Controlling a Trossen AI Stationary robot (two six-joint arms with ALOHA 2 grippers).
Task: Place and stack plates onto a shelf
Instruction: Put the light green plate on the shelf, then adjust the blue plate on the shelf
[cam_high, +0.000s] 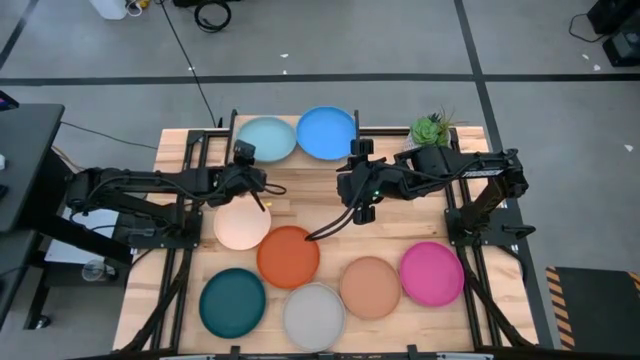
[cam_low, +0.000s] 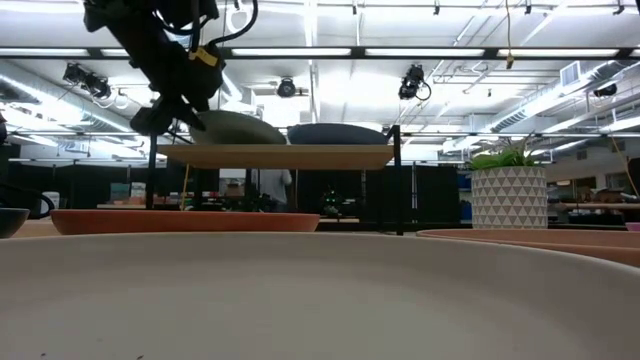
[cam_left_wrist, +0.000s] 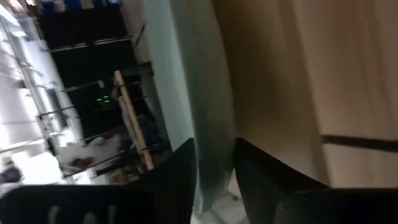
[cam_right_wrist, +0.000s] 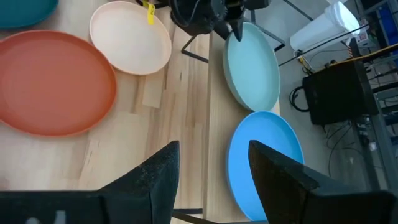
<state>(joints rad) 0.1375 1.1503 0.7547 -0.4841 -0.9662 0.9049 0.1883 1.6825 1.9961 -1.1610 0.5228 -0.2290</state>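
Observation:
The pale blue plate (cam_high: 265, 138) and the blue plate (cam_high: 326, 132) sit side by side on the shelf (cam_low: 290, 156) at the table's far edge. My left gripper (cam_high: 246, 166) is opening around the pale blue plate's rim at the shelf's near left part. In the low view that plate (cam_low: 235, 128) stands higher than the flat blue plate (cam_low: 335, 133) and looks tilted. My right gripper (cam_right_wrist: 208, 180) is open and points toward the table's left. It hovers by the blue plate's (cam_right_wrist: 264, 162) near side; it does not touch it. My left gripper is letting go of the pale blue plate's rim (cam_left_wrist: 211, 168) between its two fingers, at the plate's near left side (cam_right_wrist: 235, 36). The fingers (cam_left_wrist: 174, 180) come slanting from the table's left and near side. The plate looks raised at the gripper's side, with its other side on the shelf board.
Six plates lie on the slatted table nearer than the shelf: cream (cam_high: 241, 224), orange (cam_high: 288, 256), dark teal (cam_high: 232, 302), grey (cam_high: 314, 316), salmon (cam_high: 370, 287), magenta (cam_high: 432, 272). A potted plant (cam_high: 432, 130) stands right of the shelf. A cable hangs below the right wrist.

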